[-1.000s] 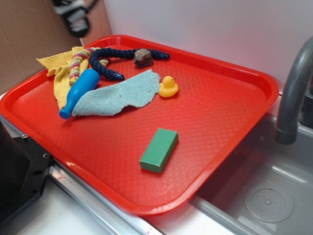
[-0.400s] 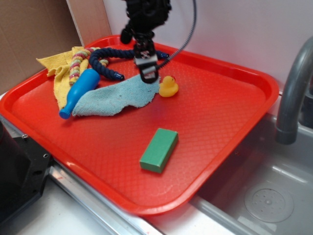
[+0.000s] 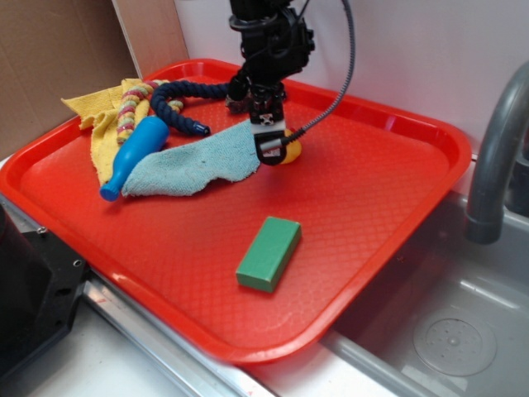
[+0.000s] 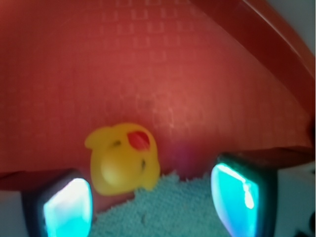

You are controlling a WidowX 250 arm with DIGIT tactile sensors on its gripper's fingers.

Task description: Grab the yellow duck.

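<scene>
The yellow duck (image 4: 123,159) sits on the red tray (image 3: 364,207), at the edge of a light blue cloth (image 3: 194,161). In the exterior view only a sliver of the duck (image 3: 291,152) shows behind my gripper (image 3: 271,145), which hangs just above it. In the wrist view the duck lies ahead of my open gripper (image 4: 150,207), nearer the left finger, touching neither. The left fingertip (image 4: 66,207) and the right one (image 4: 236,197) stand wide apart over the cloth (image 4: 168,212).
A green block (image 3: 269,253) lies on the tray's near side. At the back left are a blue bottle (image 3: 132,157), a yellow rag (image 3: 99,124), a dark blue rope (image 3: 178,107) and a striped rope (image 3: 132,103). A sink (image 3: 450,322) with a faucet (image 3: 496,157) is on the right.
My gripper came in from the upper left and dropped towards the duck, ending right over it. The brown lump at the back is now hidden behind the arm.
</scene>
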